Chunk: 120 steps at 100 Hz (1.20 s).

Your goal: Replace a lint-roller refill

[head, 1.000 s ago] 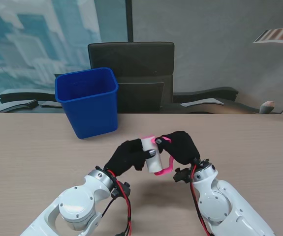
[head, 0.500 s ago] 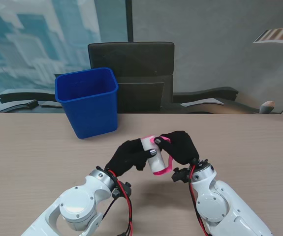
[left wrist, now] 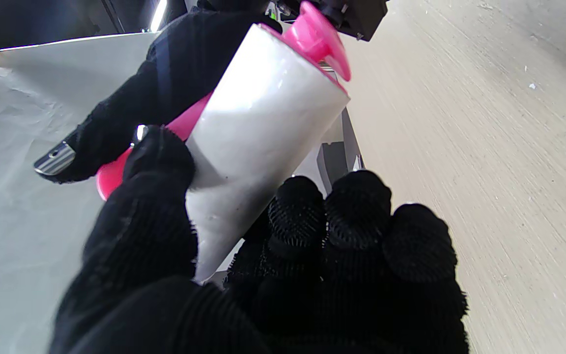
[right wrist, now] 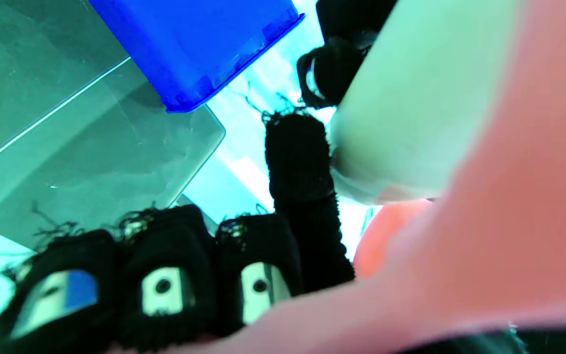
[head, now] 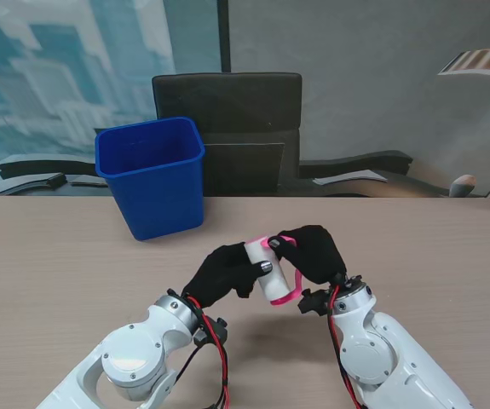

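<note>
Both gloved hands meet above the table (head: 57,256), near its middle and close to me. Left hand (head: 221,273) closed around the white refill roll (head: 266,274): in the left wrist view the thumb presses one side of the roll (left wrist: 258,132), the other fingers (left wrist: 356,211) curl under it. Roll tilted, held clear of the tabletop, its far end toward the right hand. Right hand (head: 313,251) closed on the pink lint-roller handle (head: 289,290); the handle loops from the roll's far end round to just beside the right palm. In the right wrist view the pink handle (right wrist: 509,196) fills much of the frame, blurred; one right finger (right wrist: 297,162) lies against the end of the roll (right wrist: 410,108), three others (right wrist: 165,280) fold beneath. Whether the roll is seated fully on the pink spindle (left wrist: 317,39) I cannot tell. Blue bin (head: 152,175) stands beyond the left hand, well apart, toward the far edge of the table. Black chair (head: 227,128) behind the table, past the bin.
</note>
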Available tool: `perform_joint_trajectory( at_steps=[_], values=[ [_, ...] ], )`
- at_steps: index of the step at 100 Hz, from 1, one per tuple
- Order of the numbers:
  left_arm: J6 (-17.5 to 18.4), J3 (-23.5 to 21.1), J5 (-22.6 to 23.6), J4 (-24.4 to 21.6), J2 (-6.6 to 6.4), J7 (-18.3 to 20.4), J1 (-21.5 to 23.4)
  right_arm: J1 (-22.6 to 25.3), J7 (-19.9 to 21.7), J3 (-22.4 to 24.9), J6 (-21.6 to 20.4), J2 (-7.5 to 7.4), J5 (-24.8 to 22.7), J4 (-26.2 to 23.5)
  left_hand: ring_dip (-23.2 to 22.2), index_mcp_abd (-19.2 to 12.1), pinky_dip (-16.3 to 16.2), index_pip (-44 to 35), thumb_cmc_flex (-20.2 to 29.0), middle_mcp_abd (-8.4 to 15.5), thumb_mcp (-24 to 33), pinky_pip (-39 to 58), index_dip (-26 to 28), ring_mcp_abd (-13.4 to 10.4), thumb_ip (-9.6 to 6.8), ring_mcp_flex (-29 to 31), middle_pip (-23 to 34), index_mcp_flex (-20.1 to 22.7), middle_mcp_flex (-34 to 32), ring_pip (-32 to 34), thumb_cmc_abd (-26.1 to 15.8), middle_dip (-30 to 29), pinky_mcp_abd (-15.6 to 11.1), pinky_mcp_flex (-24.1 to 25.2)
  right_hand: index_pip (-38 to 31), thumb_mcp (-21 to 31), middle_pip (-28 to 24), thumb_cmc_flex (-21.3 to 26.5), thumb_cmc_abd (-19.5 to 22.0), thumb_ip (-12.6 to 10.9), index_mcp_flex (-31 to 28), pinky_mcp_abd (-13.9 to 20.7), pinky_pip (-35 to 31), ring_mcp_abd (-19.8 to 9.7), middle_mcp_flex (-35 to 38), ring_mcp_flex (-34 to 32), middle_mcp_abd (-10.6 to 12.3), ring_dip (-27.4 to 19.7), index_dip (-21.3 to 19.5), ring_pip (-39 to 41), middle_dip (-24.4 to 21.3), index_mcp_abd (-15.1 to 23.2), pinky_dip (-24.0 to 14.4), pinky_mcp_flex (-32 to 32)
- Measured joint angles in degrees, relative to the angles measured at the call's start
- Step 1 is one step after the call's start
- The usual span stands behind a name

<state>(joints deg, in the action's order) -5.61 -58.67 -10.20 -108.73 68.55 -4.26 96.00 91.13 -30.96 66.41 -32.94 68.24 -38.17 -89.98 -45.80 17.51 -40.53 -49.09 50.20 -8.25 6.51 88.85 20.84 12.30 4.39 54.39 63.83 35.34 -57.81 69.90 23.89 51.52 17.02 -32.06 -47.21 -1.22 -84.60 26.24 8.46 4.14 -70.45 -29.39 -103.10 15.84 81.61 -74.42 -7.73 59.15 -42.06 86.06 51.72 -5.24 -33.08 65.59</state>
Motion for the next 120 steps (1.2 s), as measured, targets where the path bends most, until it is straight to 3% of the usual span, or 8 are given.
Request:
perform_joint_trajectory(
  at_steps=[33, 37, 41, 53, 67, 83, 96, 120],
  values=[
    [0.6, 0.3, 1.4, 0.9, -0.26, 0.9, -0.6, 0.2, 0.2, 0.3, -0.1, 0.03, 0.4, -0.1, 0.0, 0.0, 0.0, 0.0, 0.0, 0.0, 0.0, 0.0, 0.0, 0.0, 0.0, 0.0, 0.0, 0.0, 0.0, 0.0, 0.0, 0.0, 0.0, 0.0, 0.1, 2.3, 0.0, 0.0, -3.0, 0.0, 0.0, -0.3, -0.9, 0.0, 0.0, 0.0, 0.0, 0.0, 0.0, 0.6, -0.2, 0.0, 0.0, 0.0],
    [0.6, 0.3, 1.4, 0.9, -0.3, 1.0, -0.6, 0.2, 0.2, 0.4, -0.1, 0.04, 0.5, -0.2, 0.0, 0.0, 0.0, 0.0, 0.0, 0.0, 0.0, 0.0, 0.0, 0.0, 0.0, 0.0, 0.0, 0.0, 0.0, 0.0, 0.0, 0.0, 0.0, 0.0, 0.1, 3.0, 0.0, 0.1, -5.1, 0.0, 0.0, -0.4, -1.0, 0.0, 0.0, 0.0, 0.0, 0.0, 0.0, 0.7, -0.2, 0.0, -0.1, 0.1],
    [0.7, 0.3, 1.4, 0.9, -0.34, 1.1, -0.6, 0.3, 0.2, 0.4, -0.1, 0.05, 0.6, -0.2, 0.0, 0.0, 0.0, 0.0, 0.0, 0.0, 0.0, 0.0, 0.0, 0.0, 0.0, 0.0, 0.0, 0.0, 0.0, 0.0, 0.0, 0.0, 0.0, 0.0, 0.1, 9.3, 0.0, -1.8, -8.3, 0.0, 0.0, -0.6, -1.1, 0.0, 0.0, 0.0, 0.0, 0.1, 0.0, 0.8, -0.3, 0.1, -0.5, 0.1],
    [1.2, 0.2, 2.1, 1.3, -0.46, 1.3, -0.6, 0.3, 0.1, 0.4, -0.4, 0.09, 0.9, -0.3, 0.0, 0.3, 0.0, -0.5, 0.0, 0.0, 0.0, 0.0, 0.0, 0.0, 0.0, 0.0, 0.0, 0.0, 0.0, 0.0, 0.0, 0.0, 0.0, 0.0, 0.1, 19.3, 1.5, -5.3, -16.1, 0.0, 0.0, -0.9, -1.2, 0.6, 0.0, -0.4, 0.1, 5.2, 0.0, 7.7, -1.3, 0.3, -0.9, 0.4],
    [1.3, -0.3, 2.8, 1.3, -0.49, 1.2, -0.5, 0.2, -0.7, 0.4, -0.7, 0.15, 0.0, -0.2, 0.0, 0.3, 0.0, -0.5, 0.0, 0.0, 0.0, 0.0, 0.0, 0.0, 0.0, 0.0, 0.0, 0.0, 0.0, 0.0, 0.0, 0.0, 0.0, 0.0, 0.1, 24.4, 2.4, -6.7, -21.2, 0.0, 0.0, -1.3, -1.2, 0.7, 0.0, -0.5, 0.3, 5.4, 0.0, 7.8, -1.4, 0.7, -0.9, 0.5],
    [1.2, -0.6, 2.9, 1.1, -0.5, 0.9, -0.5, 0.1, -1.7, 0.3, -0.6, 0.2, -0.7, -0.1, 0.0, 0.3, 0.0, -0.5, 0.0, 0.0, 0.0, 0.0, 0.0, 0.0, 0.0, 0.0, 0.0, 0.0, 0.0, 0.0, 0.0, 0.0, 0.0, 0.0, 0.1, 31.6, 1.4, -8.6, -32.5, -0.2, 0.0, -1.5, -1.2, 0.7, 0.0, -0.5, 0.7, 5.4, 0.0, 8.1, -0.7, 0.8, -0.9, 0.5],
    [1.3, -0.5, 2.7, 1.0, -0.5, 0.9, -0.5, 0.1, -1.9, 0.0, -0.3, 0.24, -0.7, 0.0, 0.0, 0.3, 0.0, -0.5, 0.0, 0.0, 0.0, 0.0, 0.0, 0.0, 0.0, 0.0, 0.0, 0.0, 0.0, 0.0, 0.0, 0.0, 0.0, 0.0, 0.1, 34.1, 1.0, -14.4, -31.6, -0.2, 0.0, -1.4, -1.2, 0.6, 0.0, -0.5, 0.8, 5.5, 0.0, 8.1, -0.5, 0.8, -0.9, 0.5],
    [1.9, 0.1, 2.0, 1.0, -0.51, 0.9, -0.4, 0.1, -1.8, -0.2, 0.0, 0.31, -0.6, 0.1, 0.0, 0.3, 0.0, -0.5, 0.0, 0.0, 0.0, 0.0, 0.0, 0.0, 0.0, 0.0, 0.0, 0.0, 0.0, 0.0, 0.0, 0.0, 0.0, 0.0, 0.1, 34.1, 1.0, -13.7, -31.0, -0.2, 0.0, -1.4, -1.2, 0.6, 0.0, -0.5, 0.8, 5.5, 0.0, 8.2, -0.5, 0.8, -0.9, 0.5]
  ],
)
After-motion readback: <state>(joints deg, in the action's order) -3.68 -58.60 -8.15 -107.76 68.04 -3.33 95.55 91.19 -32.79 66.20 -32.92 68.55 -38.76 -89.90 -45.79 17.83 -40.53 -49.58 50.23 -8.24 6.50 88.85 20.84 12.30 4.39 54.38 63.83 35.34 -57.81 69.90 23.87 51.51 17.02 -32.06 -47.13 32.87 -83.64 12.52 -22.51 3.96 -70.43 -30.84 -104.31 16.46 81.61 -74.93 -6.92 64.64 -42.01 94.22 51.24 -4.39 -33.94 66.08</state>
